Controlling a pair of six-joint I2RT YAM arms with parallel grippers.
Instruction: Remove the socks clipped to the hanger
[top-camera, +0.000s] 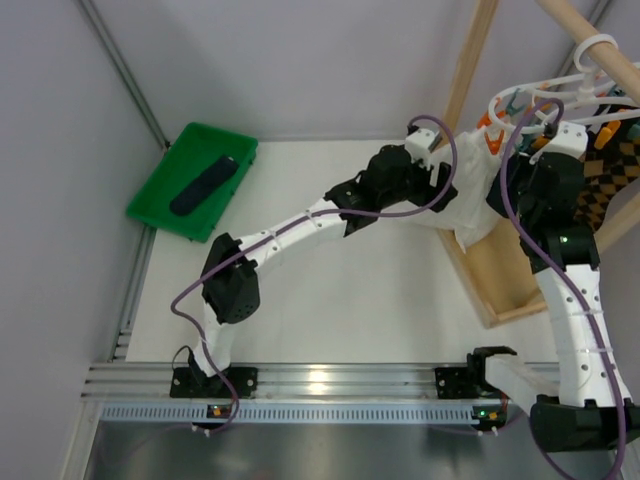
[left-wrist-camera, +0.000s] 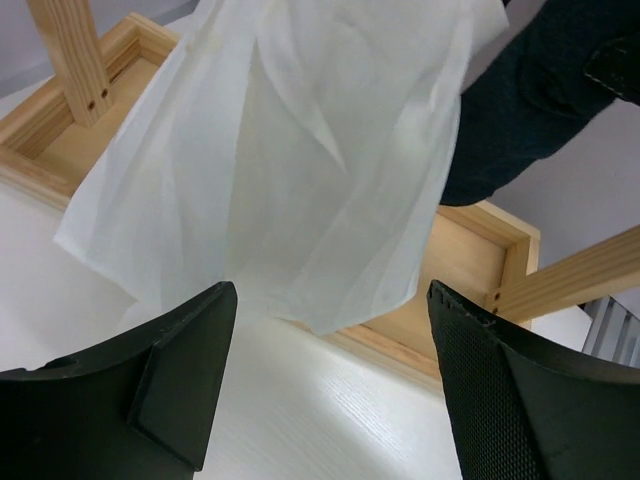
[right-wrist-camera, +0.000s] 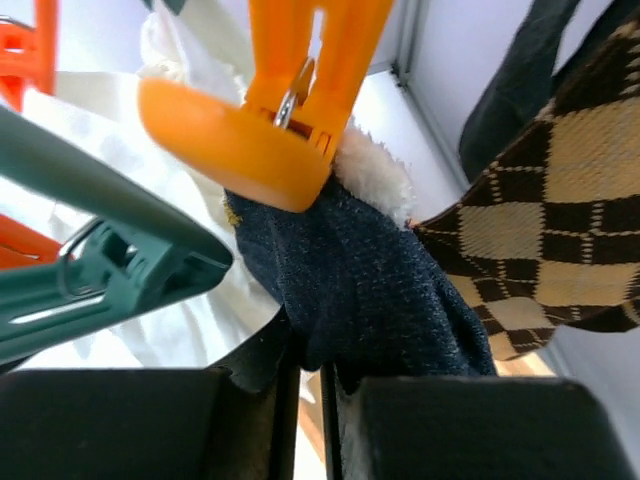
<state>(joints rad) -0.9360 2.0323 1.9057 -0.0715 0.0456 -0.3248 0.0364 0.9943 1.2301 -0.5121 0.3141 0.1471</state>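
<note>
Sock (right-wrist-camera: 360, 290) top hidden under orange clip (right-wrist-camera: 250, 130), right tool (right-wrist-camera: 310, 410) pinching below.

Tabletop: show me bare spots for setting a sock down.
Bare: white tabletop between left arm, front rail and wooden rack base; also behind that arm, beside the green tray. Crowded: right rear, under hanger, socks and white cloth.

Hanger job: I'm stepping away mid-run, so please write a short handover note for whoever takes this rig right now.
Left gripper: open, empty, facing the white cloth on the wooden rack.
Right gripper: shut on a navy sock just below its orange clip; sock not yet pulled free.
Done: one dark sock lies in the green tray.
Left to do: free the gripped sock, then the argyle sock and any others on the hanger.
</note>
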